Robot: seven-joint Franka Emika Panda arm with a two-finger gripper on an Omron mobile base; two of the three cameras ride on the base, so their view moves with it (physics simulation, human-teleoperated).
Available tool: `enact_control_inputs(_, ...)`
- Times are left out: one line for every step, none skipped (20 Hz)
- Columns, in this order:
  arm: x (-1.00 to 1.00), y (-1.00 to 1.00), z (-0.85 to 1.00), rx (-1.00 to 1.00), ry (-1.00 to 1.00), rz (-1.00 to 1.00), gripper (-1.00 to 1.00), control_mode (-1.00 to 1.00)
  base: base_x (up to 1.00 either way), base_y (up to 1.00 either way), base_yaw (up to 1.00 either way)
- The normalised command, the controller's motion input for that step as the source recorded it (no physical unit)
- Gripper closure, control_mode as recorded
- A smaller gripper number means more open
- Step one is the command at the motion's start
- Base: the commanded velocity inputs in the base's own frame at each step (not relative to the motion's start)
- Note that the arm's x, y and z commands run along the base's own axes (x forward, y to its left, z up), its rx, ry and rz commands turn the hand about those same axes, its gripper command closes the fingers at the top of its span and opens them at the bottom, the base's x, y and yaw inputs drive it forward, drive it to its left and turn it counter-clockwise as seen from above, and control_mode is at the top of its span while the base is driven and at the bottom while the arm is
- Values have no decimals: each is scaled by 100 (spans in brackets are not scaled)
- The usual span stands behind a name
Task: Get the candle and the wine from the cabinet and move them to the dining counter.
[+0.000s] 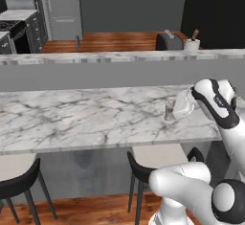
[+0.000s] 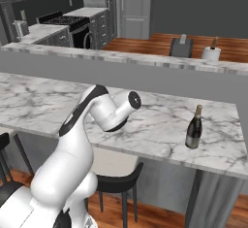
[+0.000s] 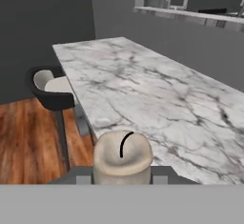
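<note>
The candle (image 3: pixel 123 158) sits clamped between the claw's (image 3: pixel 123 179) two fingers, held over the near edge of the marble worktop (image 3: pixel 157 99), and that edge is the worry. Just below and to one side of the claw there is only wood floor (image 3: pixel 28 137) and a dark stool (image 3: pixel 52 89), so if the fingers part here, or the candle is let go tilted, I reckon it could roll off the slab and drop. A short stub like that also gives the fingers little to hold, so a jolt might slip it.

The wine (image 2: pixel 194 127) already stands upright on the same worktop, well off to the claw's right, clear of it.

The arm rises from the base, bends sharply at the elbow and reaches forward, the hand low over the marble and pointing along its length.
</note>
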Motion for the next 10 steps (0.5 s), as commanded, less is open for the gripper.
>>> enact_control_inputs(17,0,-20,0,3,5,100,-100,0,0,0)
enact_control_inputs(16,0,-22,0,3,5,100,-100,0,0,0)
enact_control_inputs(17,0,-24,0,3,5,100,-100,0,0,0)
enact_control_inputs(17,0,-25,0,3,5,100,-100,0,0,0)
enact_control_inputs(16,0,-26,0,3,4,100,-100,0,0,0)
enact_control_inputs(15,0,-27,0,3,3,100,-100,0,0,0)
enact_control_inputs(17,0,-28,0,3,3,100,-100,0,0,0)
enact_control_inputs(18,0,-28,0,3,3,100,-100,0,0,0)
enact_control_inputs(18,0,-28,0,2,3,100,-100,0,0,0)
enact_control_inputs(16,0,-29,0,0,3,100,-100,0,0,0)
